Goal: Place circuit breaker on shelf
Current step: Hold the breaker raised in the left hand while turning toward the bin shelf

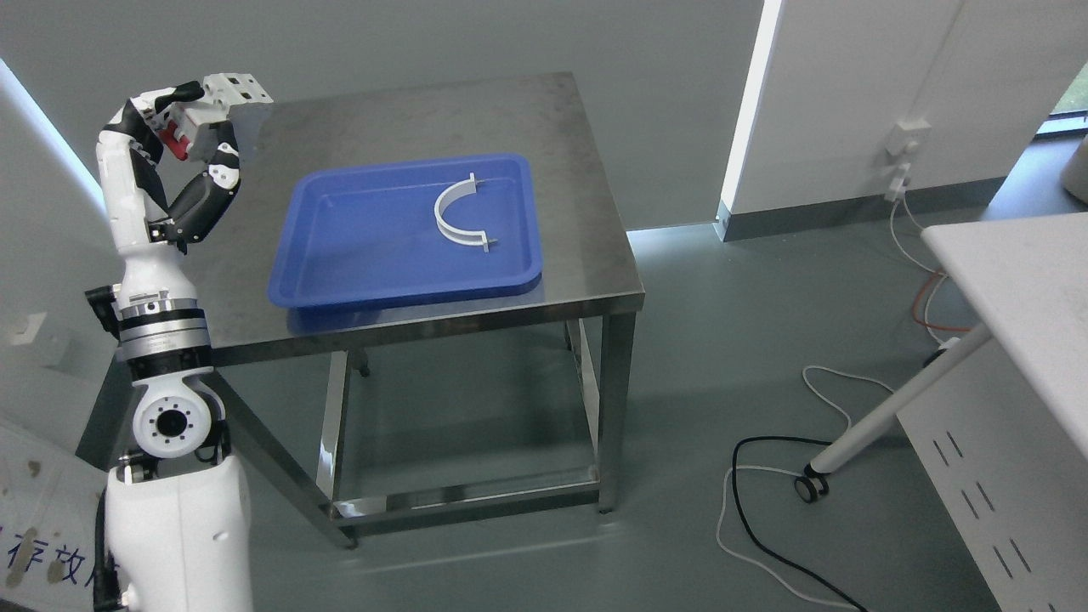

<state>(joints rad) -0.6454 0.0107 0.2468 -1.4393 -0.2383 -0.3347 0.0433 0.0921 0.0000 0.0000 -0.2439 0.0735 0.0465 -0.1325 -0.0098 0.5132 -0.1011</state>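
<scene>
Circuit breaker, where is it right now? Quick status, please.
Left hand shut on circuit breaker, raised beside steel table. Right hand out of view. Blue tray holds a white curved clip.

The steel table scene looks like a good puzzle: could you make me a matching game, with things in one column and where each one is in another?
Things:
1. circuit breaker
2. blue tray
3. white curved piece
4. black cable

Places:
A. lying inside the tray
B. on the floor at the right
C. in the left hand
D. on the steel table

Pairs: 1-C, 2-D, 3-A, 4-B
</scene>
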